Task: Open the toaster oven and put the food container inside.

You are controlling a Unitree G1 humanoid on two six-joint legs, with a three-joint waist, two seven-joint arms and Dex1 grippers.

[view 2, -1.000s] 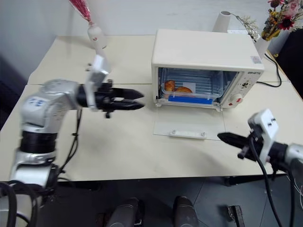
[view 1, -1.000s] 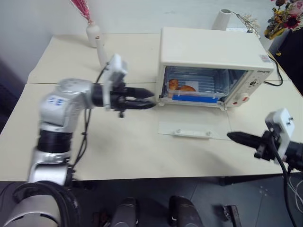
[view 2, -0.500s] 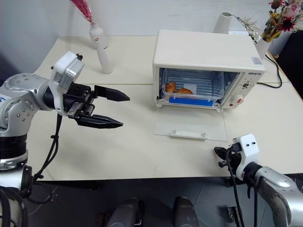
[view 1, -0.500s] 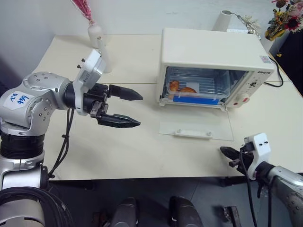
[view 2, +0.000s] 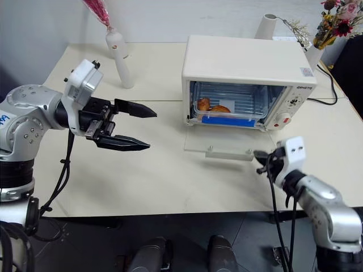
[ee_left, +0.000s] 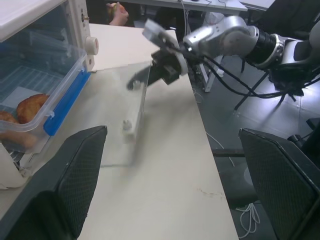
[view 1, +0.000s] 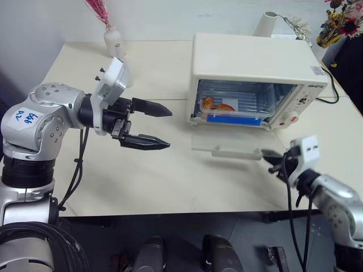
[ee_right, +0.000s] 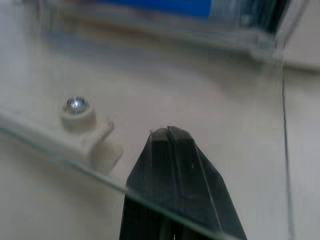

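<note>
The right end effector [view 2: 262, 157], its two black fingers pressed together, sits under the free edge of the glass door [view 2: 227, 146], close to the end of the white bar handle [view 2: 229, 153]. Just beyond it stands the toaster oven [view 2: 244, 73], and the food container [view 2: 221, 112] rests inside the open cavity, blue strip facing outward, fried pieces showing through the clear plastic. The left end effector [view 1: 156, 126] hangs well to the other side of the oven, fingers spread wide and holding nothing.

All of this sits on one cream table [view 1: 142, 187]; a second table abuts it behind, with a pale wall beyond. In the left wrist view a dark floor and black chair frames lie off the table's edge.

Counted: one oven, one container, two end effectors, four white vases, two behind the left arm, one behind the oven and one at the far right holding a bunch of flowers [view 2: 334, 20].

A second ago the door lay flat on the table and the right end effector was short of it; now the door is raised off the surface. The left fingers, then nearly together, now stand spread.
</note>
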